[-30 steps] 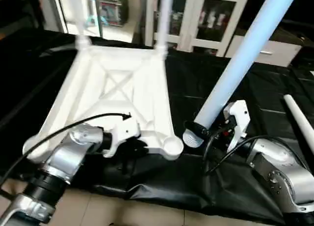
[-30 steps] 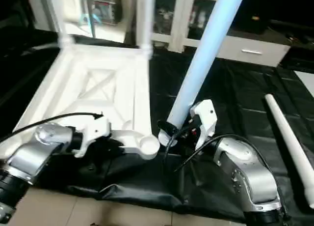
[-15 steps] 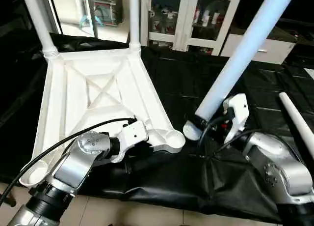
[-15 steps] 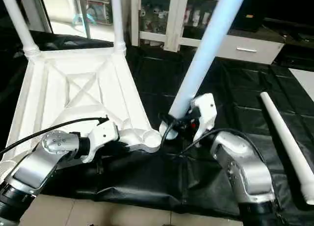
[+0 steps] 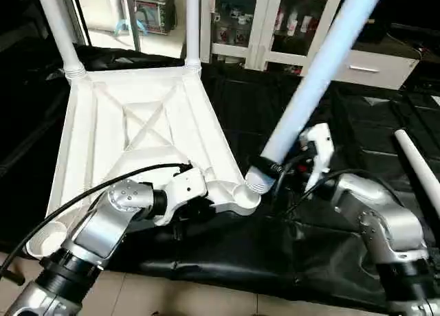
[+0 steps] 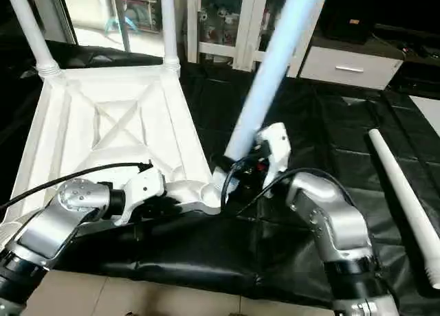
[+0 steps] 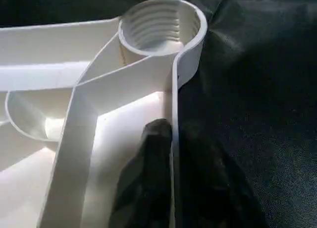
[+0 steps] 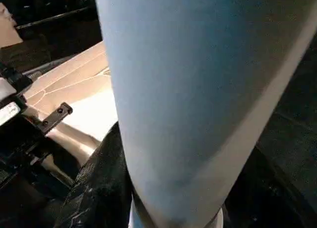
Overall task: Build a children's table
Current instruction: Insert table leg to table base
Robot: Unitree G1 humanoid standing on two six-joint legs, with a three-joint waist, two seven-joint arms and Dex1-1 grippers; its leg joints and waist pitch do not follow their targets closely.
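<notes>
The right gripper [image 5: 271, 173] clamps the leg [image 5: 313, 82], tilted, its threaded end at the near corner socket [image 7: 159, 25]. The left gripper [image 7: 171, 153] pinches the tabletop [image 5: 137, 137] rim. Upright the leg before threading.

The tabletop [image 5: 137, 137] lies upside down on the left, two legs [image 5: 192, 27] standing in its far corners. A third leg [image 5: 309, 89] leans at its near right socket [image 5: 242, 194]. A fourth leg [image 5: 418, 172] lies far right.
</notes>
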